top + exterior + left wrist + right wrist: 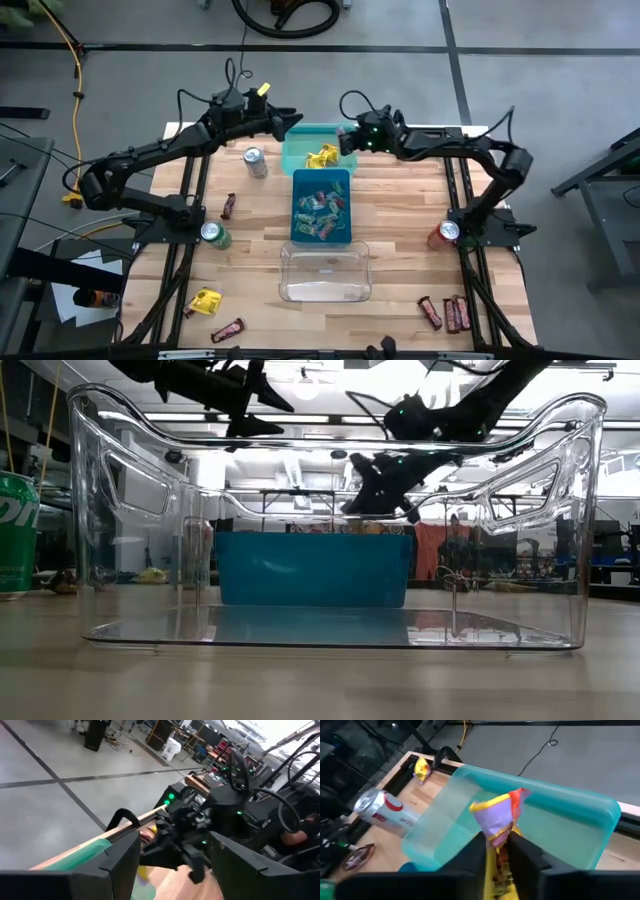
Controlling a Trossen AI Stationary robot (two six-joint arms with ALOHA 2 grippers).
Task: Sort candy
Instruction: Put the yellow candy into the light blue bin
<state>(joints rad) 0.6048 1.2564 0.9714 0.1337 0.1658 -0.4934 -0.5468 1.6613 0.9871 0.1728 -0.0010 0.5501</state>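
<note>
From above, the right gripper (349, 141) hangs over the teal bin (305, 152) at the far edge of the wooden surface (400, 230), right beside the yellow packets (322, 156) already lying in it. The left gripper (290, 124) hovers over the same bin's far left corner. Just nearer than the teal bin comes a blue bin (322, 182) full of mixed packets (320, 212), then a clear bin (325, 272). A silver can (255, 161) lies left of the teal bin, a green can (213, 234) further on the left side, a red can (444, 234) on the right side. Loose candy remains: dark bars (448, 312) at the near right, a yellow packet (205, 301) and dark bars at the near left.

From surface height, the clear bin fills the view and the blue bin (315, 568) shows through it; both arms hang above.

From the left wrist, its fingers (122, 857) stand wide apart with nothing between them, and the other arm crowds close ahead.

From the right wrist, the fingers (522, 852) pinch a yellow and purple packet (500, 822) above the teal bin (570, 815), the silver can (382, 810) beside that bin.
</note>
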